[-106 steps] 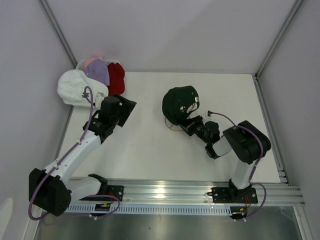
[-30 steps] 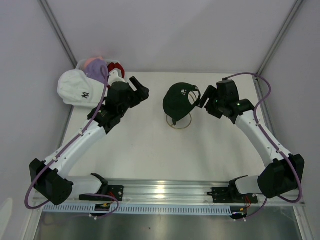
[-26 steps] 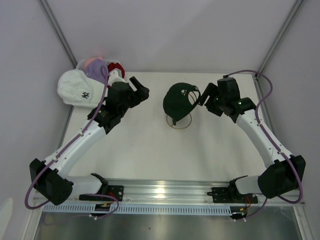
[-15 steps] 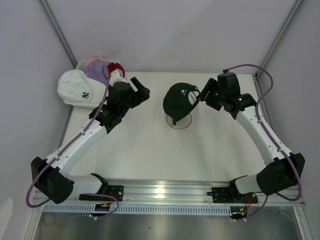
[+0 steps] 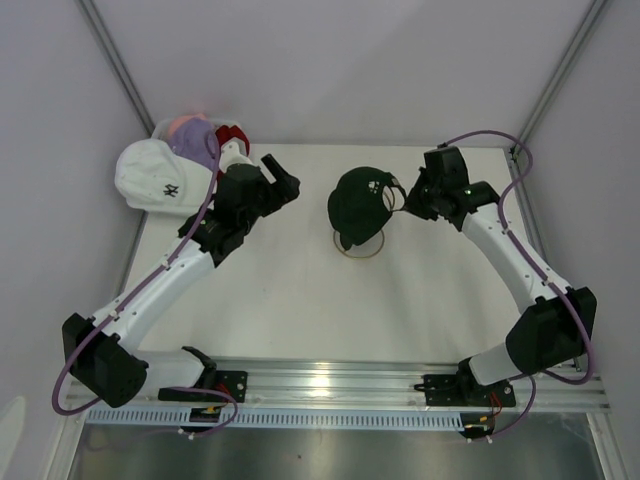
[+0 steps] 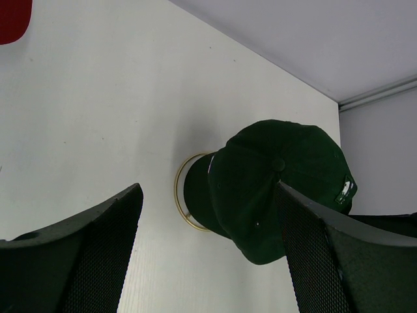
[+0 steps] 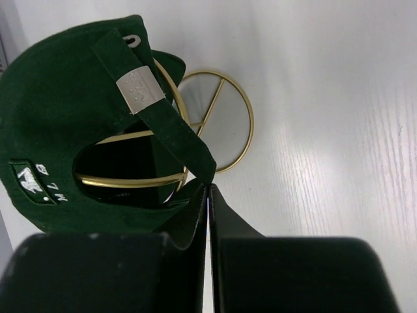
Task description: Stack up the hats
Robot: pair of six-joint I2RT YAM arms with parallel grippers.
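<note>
The dark green hat [image 5: 360, 203] sits on the gold wire stand [image 5: 362, 252], with the right gripper [image 5: 405, 197] at its back.
Top view: the hat is mid-table, and white [image 5: 150, 180], lavender [image 5: 195, 145] and red [image 5: 235, 140] hats are piled at the far-left corner. Left wrist: the left gripper [image 6: 207, 195] hangs wide apart, holding nothing. Right wrist: the right gripper's fingers pinch together on the hat's rear edge.

bare table [image 5: 300, 290] lies between the green cap [image 5: 360, 200] and the far-left cap pile [image 5: 175, 165].
</note>
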